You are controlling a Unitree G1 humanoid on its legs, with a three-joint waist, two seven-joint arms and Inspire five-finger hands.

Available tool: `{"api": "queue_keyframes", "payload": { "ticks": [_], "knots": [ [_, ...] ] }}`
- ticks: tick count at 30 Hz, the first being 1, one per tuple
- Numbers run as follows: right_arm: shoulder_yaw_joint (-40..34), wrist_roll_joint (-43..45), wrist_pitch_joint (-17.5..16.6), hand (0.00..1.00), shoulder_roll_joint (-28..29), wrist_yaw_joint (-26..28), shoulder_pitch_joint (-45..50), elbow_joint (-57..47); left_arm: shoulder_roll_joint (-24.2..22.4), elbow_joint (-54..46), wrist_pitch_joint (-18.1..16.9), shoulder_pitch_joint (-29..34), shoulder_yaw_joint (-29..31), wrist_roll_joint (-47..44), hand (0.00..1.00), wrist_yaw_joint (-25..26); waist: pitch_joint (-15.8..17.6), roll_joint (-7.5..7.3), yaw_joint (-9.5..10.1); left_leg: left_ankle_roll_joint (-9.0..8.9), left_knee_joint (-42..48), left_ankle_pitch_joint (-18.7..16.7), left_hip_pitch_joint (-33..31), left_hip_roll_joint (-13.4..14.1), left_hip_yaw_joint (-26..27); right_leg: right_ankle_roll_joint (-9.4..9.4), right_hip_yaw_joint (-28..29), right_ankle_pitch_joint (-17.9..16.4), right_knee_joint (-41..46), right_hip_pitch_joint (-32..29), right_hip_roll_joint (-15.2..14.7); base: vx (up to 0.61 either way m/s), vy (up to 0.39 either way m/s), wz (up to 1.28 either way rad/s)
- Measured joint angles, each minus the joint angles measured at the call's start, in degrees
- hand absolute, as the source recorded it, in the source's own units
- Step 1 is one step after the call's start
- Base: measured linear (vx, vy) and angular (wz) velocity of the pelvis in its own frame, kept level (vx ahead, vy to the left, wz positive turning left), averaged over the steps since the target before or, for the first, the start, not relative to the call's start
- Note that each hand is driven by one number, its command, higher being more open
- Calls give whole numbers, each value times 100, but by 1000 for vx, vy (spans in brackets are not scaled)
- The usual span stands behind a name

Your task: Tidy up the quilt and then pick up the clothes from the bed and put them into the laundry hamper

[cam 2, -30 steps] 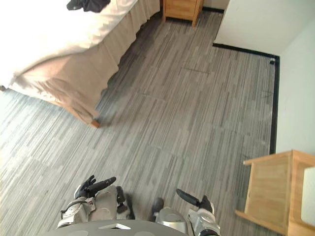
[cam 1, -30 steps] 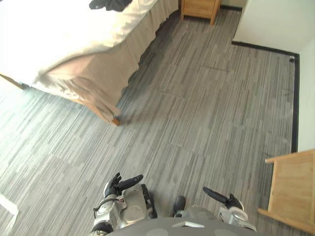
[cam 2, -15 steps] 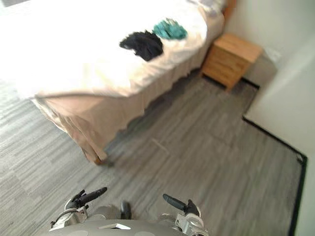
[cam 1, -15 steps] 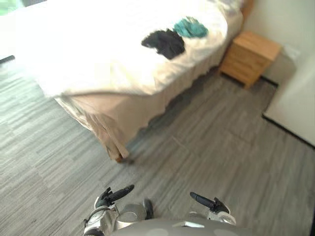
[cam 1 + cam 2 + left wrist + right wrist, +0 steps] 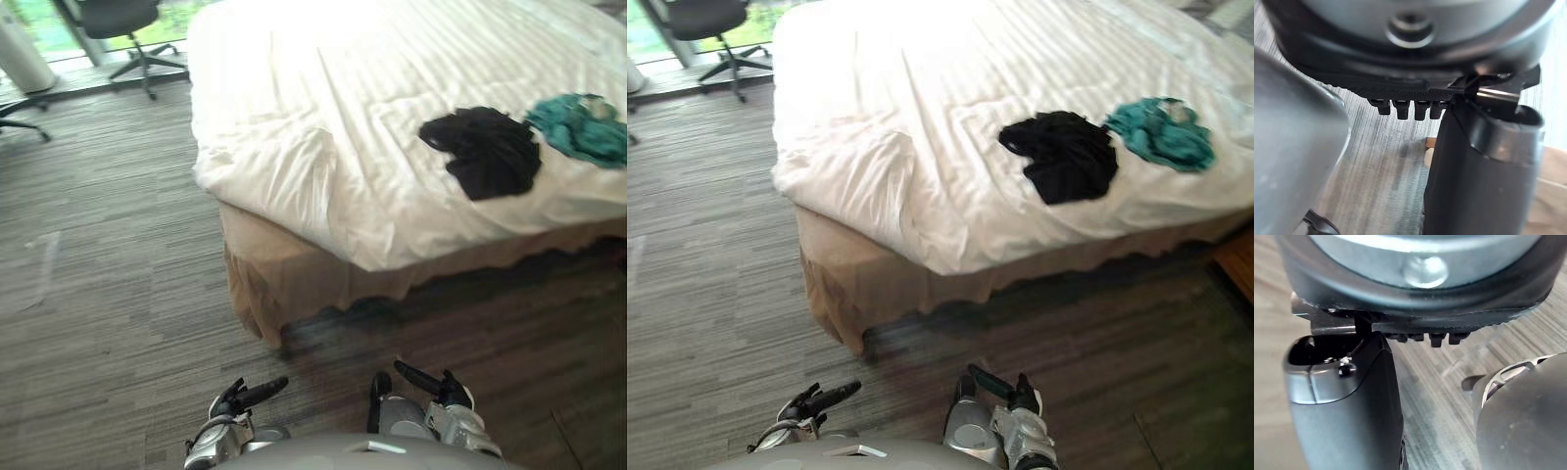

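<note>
A white quilt covers the bed, rumpled and bunched at its near left corner. On its right part lies a black garment, with a teal garment just beyond it to the right. Both hands hang low in front of me over the floor, well short of the bed. My left hand is open with straight fingers and holds nothing. My right hand is open and empty too. In the left wrist view the fingertips point at the floor.
A beige bed skirt hangs below the quilt to the grey striped floor. A black office chair and a white cylinder stand by the window at far left.
The camera has swung left, so the whole bed with both garments now lies straight ahead; the wall has left the picture and the nightstand almost has. Both hands stay low and open.
</note>
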Motion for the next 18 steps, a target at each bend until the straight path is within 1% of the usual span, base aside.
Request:
{"api": "queue_keyframes", "payload": {
  "ticks": [1, 2, 3, 4, 5, 6, 7, 8, 9, 10, 11, 13, 16, 18],
  "knots": [
    [24, -7, 3, 100, -30, -1, 1, 37, -1, -10, -38, 1, 10, -78, 100, 9, 14, 11, 31, -49, 248, -40, -180, 87, 348, -36, -107, -21, -135, 220, -6, 371, -297, 29],
    [37, -10, 4, 100, -59, -10, 4, 105, -3, -19, -60, 6, 13, -121, 100, 12, 18, 5, 33, -47, 238, -53, -336, 173, 973, -42, -194, -25, -320, 472, -45, 428, -288, 25],
    [31, -17, 23, 100, -76, -11, 9, 108, 5, -32, -74, 4, 32, -119, 100, 11, 28, -11, 31, 25, -127, -91, -396, 164, 1543, -41, -232, -25, -458, 649, -138, 335, -172, 17],
    [19, -26, 31, 100, -79, -12, 12, 107, 7, -33, -81, 4, 36, -118, 100, 9, 32, -17, 24, 46, -415, -97, -422, 132, 1777, -41, -247, -24, -485, 709, -198, 294, -64, 12],
    [-33, -47, 39, 100, -75, -13, 23, 108, 6, -28, -77, 9, 87, -117, 100, 15, 41, -31, -22, 67, -1083, -62, -431, 29, 2034, -38, -290, -25, -534, 826, -308, 266, 23, 18],
    [-127, -48, 49, 100, -69, -11, 49, 107, 6, -27, -69, 19, 126, -120, 100, 29, 45, -38, -84, 126, -1869, 201, -426, -101, 2132, -24, -390, -28, -541, 937, -407, 263, 57, 25],
    [-191, -48, 52, 100, -68, -9, 76, 104, 4, -27, -67, 23, 149, -120, 100, 29, 43, -35, -114, 175, -2290, 476, -420, -162, 2147, 14, -461, -37, -541, 1008, -439, 267, 115, 29],
    [-277, -44, 51, 100, -73, -4, 147, 96, -16, -26, -64, 51, 163, -152, 100, 25, 23, 0, -124, 234, -2826, 1147, -408, -200, 2201, 160, -561, -76, -545, 1113, -442, 311, 152, 23],
    [-325, -46, 59, 100, 24, -4, 209, 100, 44, -33, -64, 71, 288, -371, 100, 22, -15, -196, -93, 360, -3005, 1636, -309, -375, 2234, 424, -566, -250, -575, 1245, -574, 297, 148, 21],
    [-334, -45, 56, 100, 95, -4, 240, 94, 95, -41, -75, 98, 289, -424, 100, 20, -67, -275, -95, 369, -3106, 1643, -291, -430, 2219, 432, -566, -239, -575, 1225, -609, 265, 145, 20],
    [-368, -37, 50, 100, 224, 5, 258, 96, 188, -35, -142, 120, 336, -646, 100, 41, -110, -474, -100, 388, -3368, 1701, -198, -549, 2213, 436, -558, -236, -565, 1214, -679, 156, 88, 15],
    [-432, -35, 50, 100, 366, 9, 254, 99, 286, 44, -137, 180, 397, -1069, 100, 69, -131, -658, -81, 388, -3709, 1762, 64, -659, 2206, 483, -560, -203, -564, 1346, -721, 180, 69, 8],
    [-453, -38, 50, 100, 396, -8, 259, 101, 285, 77, -138, 339, 445, -1486, 100, 141, -151, -677, -75, 367, -4004, 1825, 437, -704, 2161, 481, -564, -169, -529, 1574, -684, 140, 19, 8],
    [-409, -38, 49, 100, 396, -7, 253, 104, 279, 92, -146, 361, 441, -1548, 100, 189, -160, -642, -63, 359, -4006, 1830, 487, -657, 2119, 479, -568, -166, -522, 1647, -629, 66, -51, 10]
  ]
}}
